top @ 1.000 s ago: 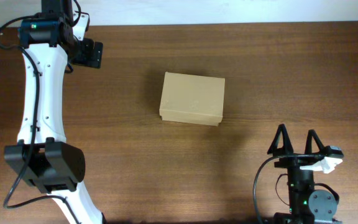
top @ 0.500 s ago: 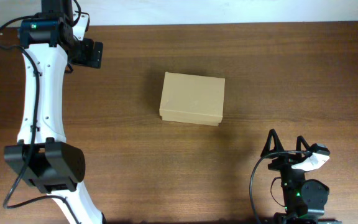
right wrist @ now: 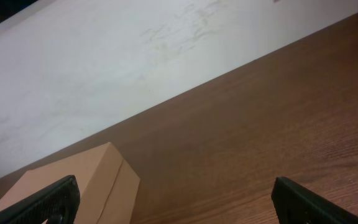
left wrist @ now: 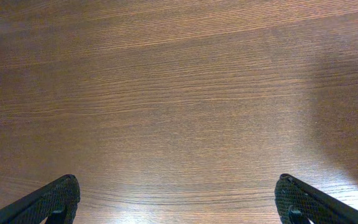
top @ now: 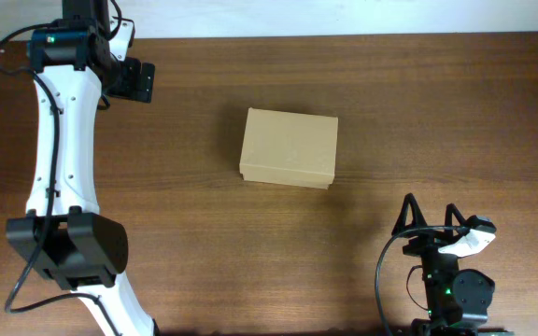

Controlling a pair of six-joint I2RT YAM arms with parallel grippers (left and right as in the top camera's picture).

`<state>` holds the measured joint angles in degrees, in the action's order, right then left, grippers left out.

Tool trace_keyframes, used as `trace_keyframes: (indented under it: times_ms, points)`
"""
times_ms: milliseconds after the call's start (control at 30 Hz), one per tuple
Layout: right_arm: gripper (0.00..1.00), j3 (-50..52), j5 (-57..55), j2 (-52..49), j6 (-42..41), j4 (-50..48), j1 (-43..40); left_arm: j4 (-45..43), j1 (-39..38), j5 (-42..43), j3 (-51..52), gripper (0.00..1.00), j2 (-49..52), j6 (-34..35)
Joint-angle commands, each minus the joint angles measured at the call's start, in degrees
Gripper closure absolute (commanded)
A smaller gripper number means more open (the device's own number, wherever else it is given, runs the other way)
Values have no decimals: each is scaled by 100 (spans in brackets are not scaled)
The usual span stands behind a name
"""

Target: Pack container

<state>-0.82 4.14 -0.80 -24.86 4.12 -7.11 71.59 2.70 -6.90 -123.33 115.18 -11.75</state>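
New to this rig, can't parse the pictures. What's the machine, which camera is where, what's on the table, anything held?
Two robot arms at a wooden table. The overhead picture looks straight down: the left arm is the long white one, the right arm sits at the bottom edge. The other two pictures come from wrist cameras; the dark tips in their lower corners are each arm's own jaws. Both pairs stand wide open and hold nothing. On the table lies a closed cardboard box, touched by neither arm. The right wrist camera sees it too; the left shows wood.
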Motion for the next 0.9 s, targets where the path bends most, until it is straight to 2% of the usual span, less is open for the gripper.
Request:
trace_keyframes:
  times_ms: [0, 200, 300, 400, 500, 600, 667, 767, 867]
  points:
    - [1, 52, 55, 44, -7, -2, 39, 4, 9, 22, -83, 0, -186, 17]
    - [1, 52, 55, 44, -7, -2, 39, 4, 9, 22, -52, 0, -531, 15]
    - [1, 52, 55, 44, -7, -2, 39, 7, -7, 20, 63, 0, -1180, 15]
    - [1, 52, 55, 44, -7, -2, 39, -129, -9, 2, 658, 1, -2116, 17]
    - [1, 52, 55, 44, -7, -2, 39, -1187, -9, 214, 2138, 0, -3543, 17]
    - [1, 52, 55, 44, -7, -2, 39, -3016, -9, 568, 4181, 0, -5106, 15]
    - [1, 52, 55, 44, -9, -2, 39, -4240, -7, 758, 5965, 0, -6476, 17]
    - [1, 52, 55, 44, -9, -2, 39, -4787, -7, 931, 7490, 0, -7724, 17]
    - [1, 52, 55, 44, -9, -2, 39, -4804, -7, 1078, 8489, 0, -8511, 17]
